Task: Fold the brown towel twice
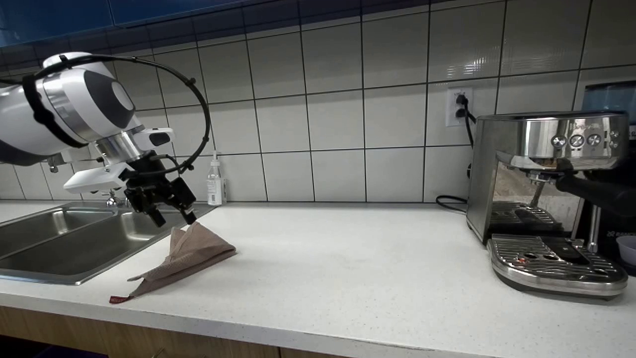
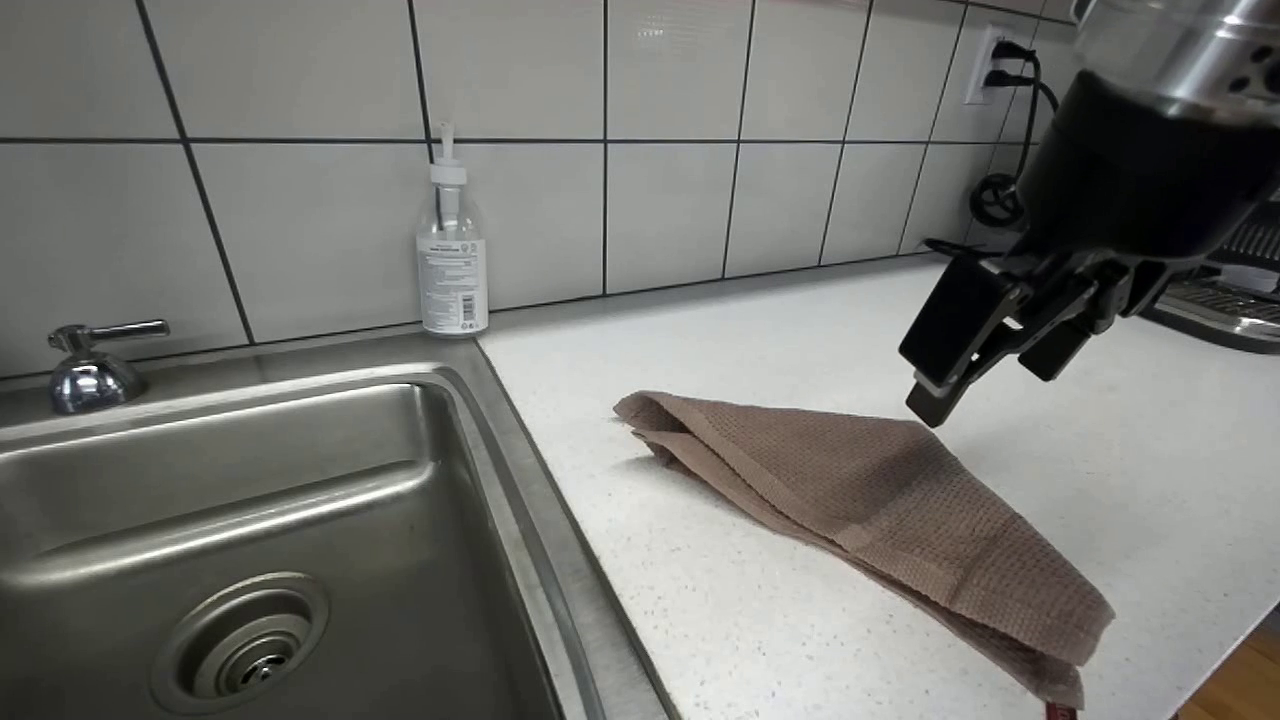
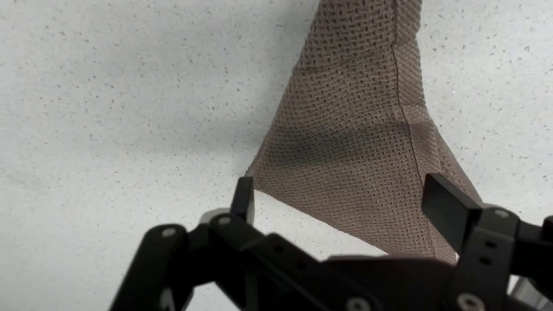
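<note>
The brown waffle-weave cloth towel (image 2: pixel 880 510) lies on the white speckled surface (image 1: pixel 348 248), just beside the stainless-steel sink (image 2: pixel 540 530), doubled over into a rough, lopsided wedge. One fold looks to be made, though loosely, with its edges splayed and out of line; a second, judging by that shape, seems left to do. The black two-fingered pincer (image 1: pixel 174 218) hangs over the towel's pointed corner with its fingers spread wide, gripping nothing; whether a fingertip brushes the cloth I cannot tell. As for writing, the small red fabric tag (image 1: pixel 119 300) at the towel's near end carries letters too small to make out. The clear pump bottle (image 2: pixel 453 215) at the sink's back corner has a white label (image 2: pixel 453 285) with a barcode and unreadable print. Lettering on the silver metal espresso machine (image 1: pixel 516 189) is too faint to read, while the black appliance (image 1: pixel 616 223) behind it shows what looks like "RANCI", partly cut off.
</note>
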